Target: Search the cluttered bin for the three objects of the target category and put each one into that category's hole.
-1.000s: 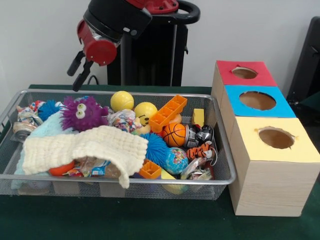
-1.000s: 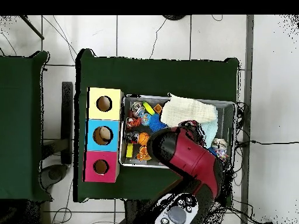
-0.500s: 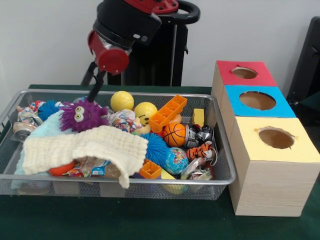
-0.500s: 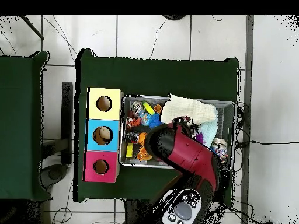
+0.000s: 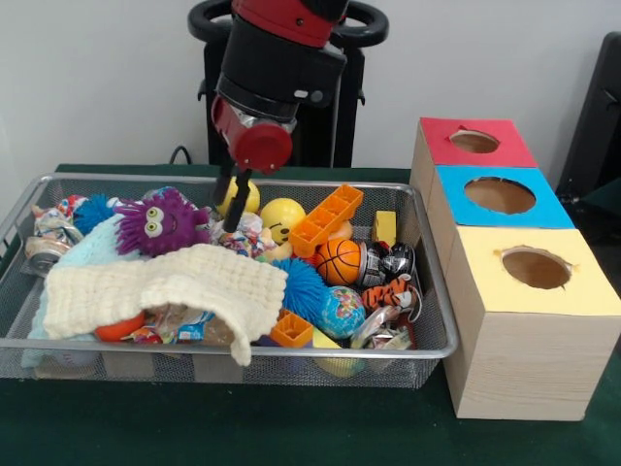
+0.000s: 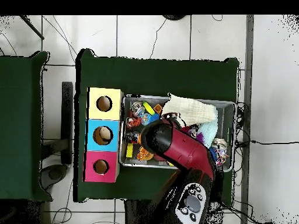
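Note:
The wire mesh bin [image 5: 223,345] is full of toys; it also shows in the overhead view [image 6: 231,106]. My gripper [image 5: 230,199] hangs under the red wrist, open and empty. It is low over the bin's back middle, just in front of a smooth yellow ball [image 5: 248,197] and right of the purple puffer ball [image 5: 160,221]. An orange black-striped tiger [image 5: 392,291] lies at the bin's right side. The duck and the bear are hidden. The red box's hole [image 5: 474,142] is at the far right; it also shows in the overhead view [image 6: 101,167]. My arm [image 6: 175,149] covers the gripper from above.
A cream cloth [image 5: 165,286] covers the bin's front left. A smiley yellow ball [image 5: 282,216], an orange block tray [image 5: 325,216], a small basketball [image 5: 340,260] and a blue puffer [image 5: 303,286] lie in the middle. The blue box [image 5: 500,196] and yellow box [image 5: 536,269] stand beside the bin.
My arm has swung to the right in the front view and come down, from above the bin's back left corner to low over its back middle.

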`<action>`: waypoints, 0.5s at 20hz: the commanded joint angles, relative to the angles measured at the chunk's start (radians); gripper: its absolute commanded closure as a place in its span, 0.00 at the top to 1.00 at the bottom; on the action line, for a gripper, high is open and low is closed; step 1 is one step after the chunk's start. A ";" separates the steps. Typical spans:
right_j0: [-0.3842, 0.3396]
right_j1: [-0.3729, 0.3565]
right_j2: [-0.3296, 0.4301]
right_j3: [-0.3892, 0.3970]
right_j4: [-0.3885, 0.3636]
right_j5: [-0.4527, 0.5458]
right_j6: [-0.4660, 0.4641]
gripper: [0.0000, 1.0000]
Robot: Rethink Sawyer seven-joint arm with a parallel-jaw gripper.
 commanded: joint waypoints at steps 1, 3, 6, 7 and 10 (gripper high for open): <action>-0.056 -0.021 0.228 0.092 0.052 0.034 0.114 1.00; -0.060 -0.018 0.244 0.095 0.053 0.023 0.117 1.00; -0.055 -0.012 0.249 0.093 0.054 0.019 0.128 1.00; -0.056 -0.011 0.253 0.093 0.054 0.013 0.129 1.00; -0.059 -0.010 0.266 0.096 0.058 0.005 0.133 1.00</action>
